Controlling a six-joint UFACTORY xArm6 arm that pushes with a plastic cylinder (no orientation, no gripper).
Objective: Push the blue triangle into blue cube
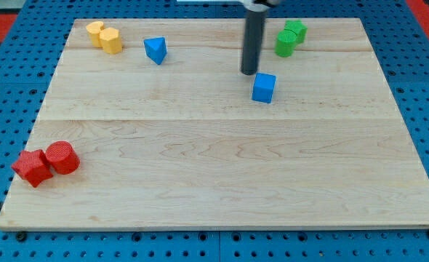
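Note:
The blue triangle [155,49] lies on the wooden board near the view's top left. The blue cube [264,87] sits right of centre in the upper half of the board, well apart from the triangle. My tip [249,73] stands just up and left of the blue cube, close to its top left corner, and far to the right of the blue triangle. The dark rod rises from the tip to the view's top edge.
Two yellow blocks [104,36] sit together at the top left, left of the triangle. Two green blocks [290,38] sit at the top right. A red star-like block [32,167] and a red cylinder [62,157] sit at the lower left. The board's edge [214,227] borders blue pegboard.

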